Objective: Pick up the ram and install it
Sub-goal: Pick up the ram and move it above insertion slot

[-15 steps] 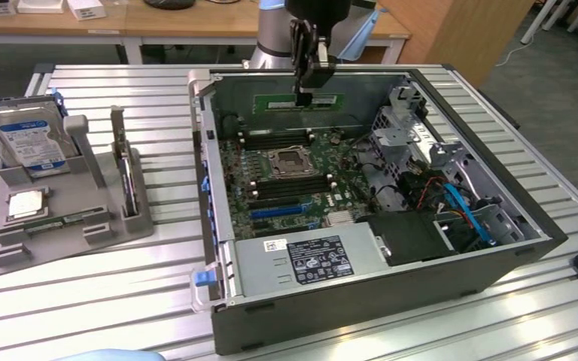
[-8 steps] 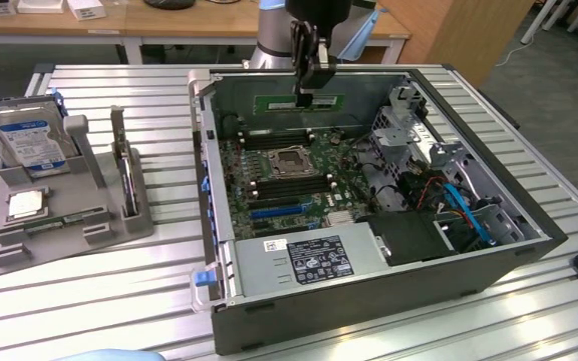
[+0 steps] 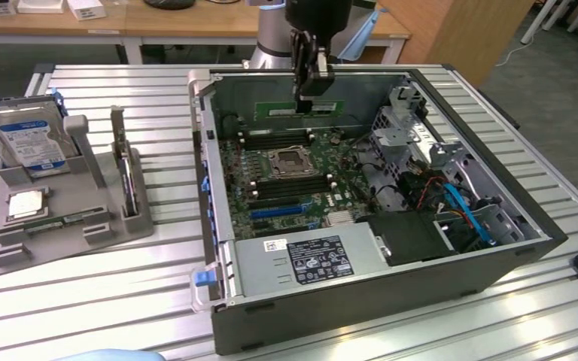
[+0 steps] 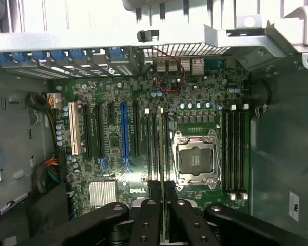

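One thing was in my grip: the long, thin green circuit-board ram stick (image 3: 274,110), pinched at its middle by my black two-fingered gripper (image 3: 307,94). The jaws were closed tight on its flat faces, and the stick's two ends stuck out past them toward the exterior view's left and right. I hung over the open dark-grey computer case (image 3: 369,301), above its green motherboard (image 3: 269,169). The stick looked clear of the board, touching nothing that I could make out.

What mattered was the line-up. From my wrist I saw the stick edge-on, a thin sliver running out from between my fingertips. That sliver lay along the black memory slots (image 4: 153,148) between the square silver CPU socket (image 4: 195,159) and the long blue expansion slot (image 4: 124,133). So the stick's long axis ran parallel to those slots, not across them, and by my judgement they lay straight below my hand rather than off to a side. Which single slot of the bank it stood over I could not tell.

Well apart, on the exterior view's left, a grey parts tray (image 3: 58,252) stood on the slatted metal table (image 3: 118,301), carrying a boxy hard drive with a blue-and-white label (image 3: 28,139).
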`<move>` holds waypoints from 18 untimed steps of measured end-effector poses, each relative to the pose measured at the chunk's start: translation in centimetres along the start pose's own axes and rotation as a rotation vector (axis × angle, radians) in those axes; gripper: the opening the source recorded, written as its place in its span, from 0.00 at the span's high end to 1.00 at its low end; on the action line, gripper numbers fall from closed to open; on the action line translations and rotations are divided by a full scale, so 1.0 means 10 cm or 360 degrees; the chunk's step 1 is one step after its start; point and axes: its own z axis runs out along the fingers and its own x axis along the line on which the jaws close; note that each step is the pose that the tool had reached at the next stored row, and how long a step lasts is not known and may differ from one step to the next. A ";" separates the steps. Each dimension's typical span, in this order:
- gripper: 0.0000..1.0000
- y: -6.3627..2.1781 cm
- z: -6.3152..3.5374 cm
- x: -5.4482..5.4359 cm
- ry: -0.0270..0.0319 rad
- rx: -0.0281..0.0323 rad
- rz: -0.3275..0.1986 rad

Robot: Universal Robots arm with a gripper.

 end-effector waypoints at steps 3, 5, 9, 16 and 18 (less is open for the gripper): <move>0.87 -0.002 0.049 0.00 0.00040 0.00043 0.0000; 0.87 -0.005 0.081 0.00 0.00066 0.00077 0.0000; 0.87 -0.009 0.144 0.00 0.00119 0.00151 0.0000; 0.87 -0.009 0.245 -0.01 0.00221 0.00325 0.0000; 0.87 -0.009 0.270 -0.01 0.00248 0.00361 0.0000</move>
